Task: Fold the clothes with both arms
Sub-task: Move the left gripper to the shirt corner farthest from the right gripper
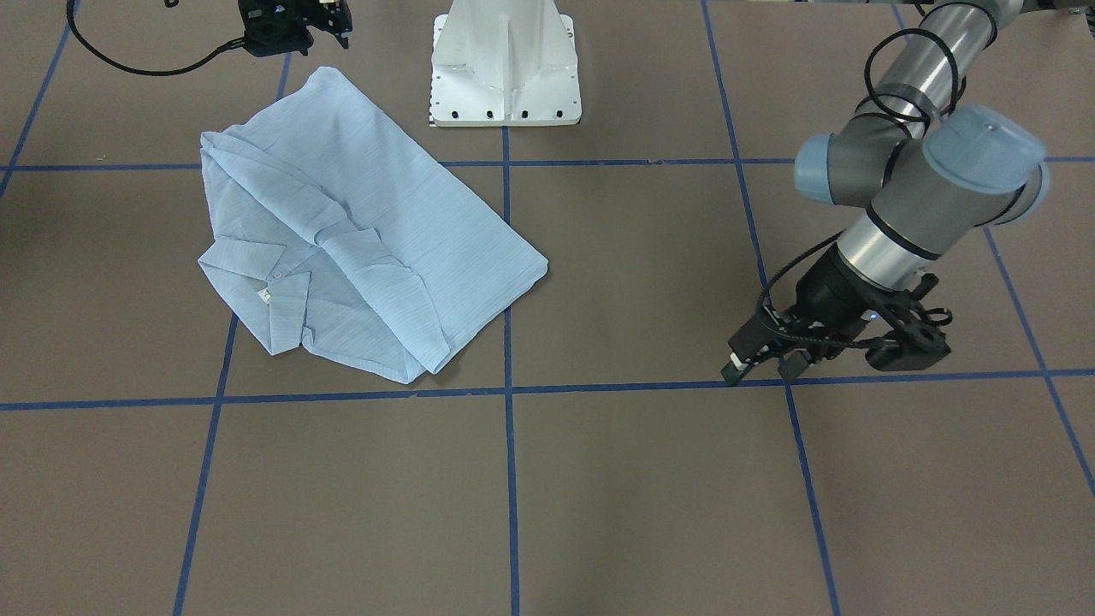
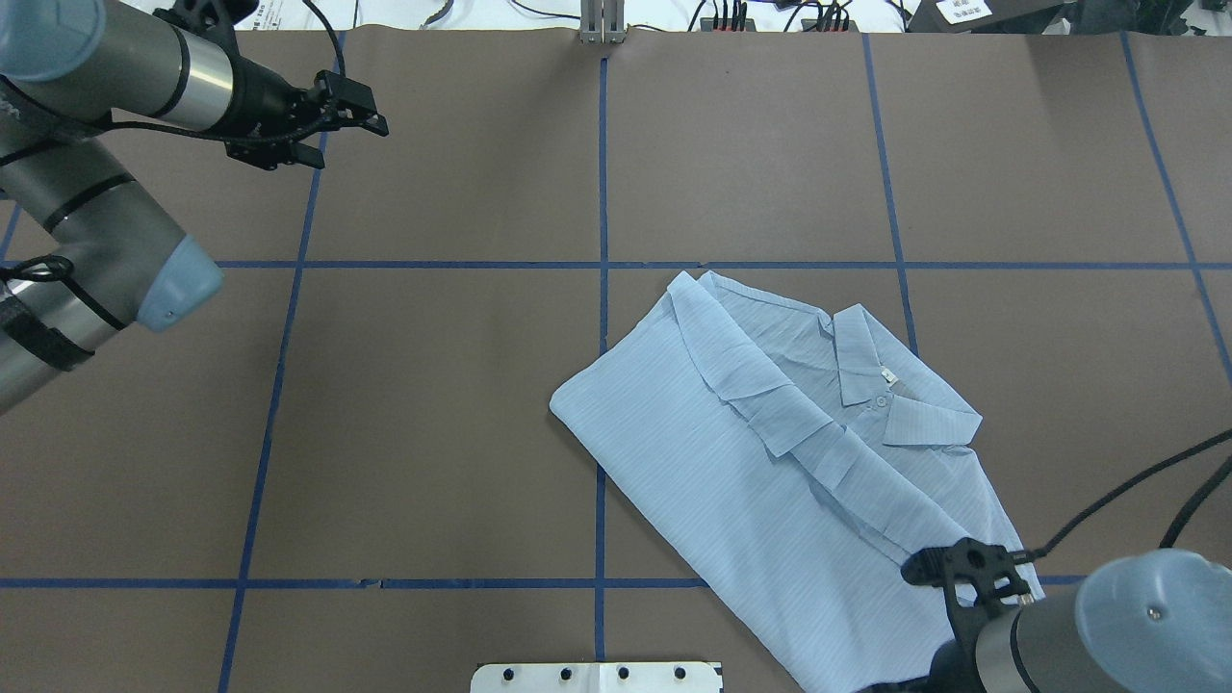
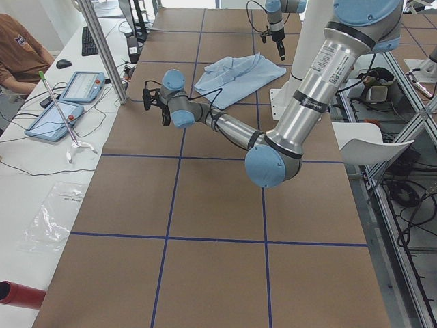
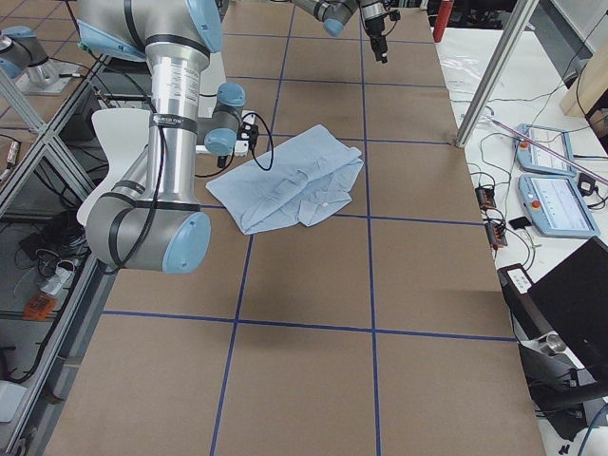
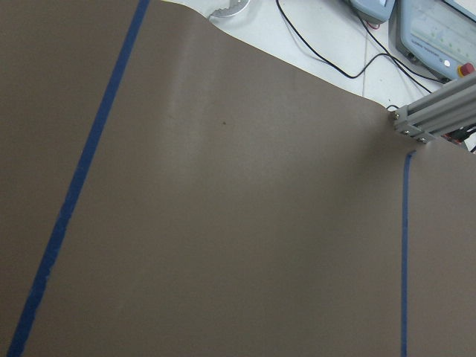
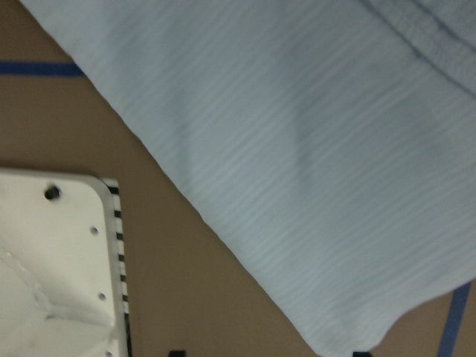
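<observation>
Light-blue striped cloth first: in the front-facing view you'll find the shirt (image 1: 368, 231) folded into a slanted rectangle at about 10 o'clock from the middle of the table (image 1: 642, 496), its collar (image 1: 257, 282) turned toward 8 o'clock. The left gripper (image 1: 761, 368) hangs low at 4 o'clock, well apart from the shirt, fingers spread with nothing between them. The right gripper (image 1: 299, 26) sits at 11 o'clock by the shirt's far corner, cut by the frame. From overhead, the shirt lies at 4 o'clock with the right gripper over its near hem. Your right wrist camera shows two black fingertips (image 6: 360, 352) set wide apart, shirt fabric above them and the white pedestal (image 6: 44, 275) at 8 o'clock. The left wrist camera shows brown table and blue tape (image 5: 74, 193).
</observation>
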Controlling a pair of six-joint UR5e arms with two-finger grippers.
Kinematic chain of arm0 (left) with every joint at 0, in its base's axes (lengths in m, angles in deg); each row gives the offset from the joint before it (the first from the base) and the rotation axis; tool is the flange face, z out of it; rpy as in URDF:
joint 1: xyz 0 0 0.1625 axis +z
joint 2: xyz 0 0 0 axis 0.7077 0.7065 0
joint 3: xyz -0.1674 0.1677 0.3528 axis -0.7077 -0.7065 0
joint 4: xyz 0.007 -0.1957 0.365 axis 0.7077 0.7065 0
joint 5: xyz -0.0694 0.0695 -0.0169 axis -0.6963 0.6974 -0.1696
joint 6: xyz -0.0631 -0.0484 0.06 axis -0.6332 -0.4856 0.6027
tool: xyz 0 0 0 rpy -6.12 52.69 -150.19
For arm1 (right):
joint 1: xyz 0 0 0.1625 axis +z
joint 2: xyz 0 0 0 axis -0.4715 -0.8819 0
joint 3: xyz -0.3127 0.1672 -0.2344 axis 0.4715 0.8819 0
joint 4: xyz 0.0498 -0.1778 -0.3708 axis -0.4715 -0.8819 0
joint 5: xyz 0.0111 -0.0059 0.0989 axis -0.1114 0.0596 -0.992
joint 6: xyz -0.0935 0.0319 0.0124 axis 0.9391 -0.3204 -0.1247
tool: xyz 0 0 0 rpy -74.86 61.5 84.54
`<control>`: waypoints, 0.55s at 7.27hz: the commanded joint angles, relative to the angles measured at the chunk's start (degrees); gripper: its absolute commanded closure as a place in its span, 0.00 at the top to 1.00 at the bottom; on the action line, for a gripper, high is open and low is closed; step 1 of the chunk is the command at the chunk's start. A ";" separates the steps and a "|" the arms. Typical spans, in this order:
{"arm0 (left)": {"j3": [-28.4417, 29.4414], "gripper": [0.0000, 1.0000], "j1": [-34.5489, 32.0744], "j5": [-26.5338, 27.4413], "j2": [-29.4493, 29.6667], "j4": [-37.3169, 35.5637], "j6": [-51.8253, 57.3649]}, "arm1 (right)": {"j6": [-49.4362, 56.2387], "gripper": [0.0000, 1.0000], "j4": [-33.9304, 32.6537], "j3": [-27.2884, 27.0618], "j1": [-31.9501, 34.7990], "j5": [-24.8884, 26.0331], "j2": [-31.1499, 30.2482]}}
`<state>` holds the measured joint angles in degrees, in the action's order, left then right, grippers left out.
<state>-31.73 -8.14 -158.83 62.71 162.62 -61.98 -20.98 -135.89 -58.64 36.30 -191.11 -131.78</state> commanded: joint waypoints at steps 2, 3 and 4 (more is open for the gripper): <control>-6.51 0.99 14.55 5.70 0.62 -7.70 -12.73 | 0.99 1.00 0.00 1.73 14.48 0.72 8.11; -7.66 0.98 18.78 9.38 2.97 -12.96 -14.86 | 1.00 1.00 0.00 1.99 17.56 0.73 9.79; -7.58 0.96 21.60 11.25 5.69 -18.32 -16.10 | 1.00 1.00 0.00 2.52 19.76 0.73 11.99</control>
<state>-38.71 9.15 -150.59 65.56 150.45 -75.70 -20.03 -135.89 -56.69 52.68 -190.46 -122.52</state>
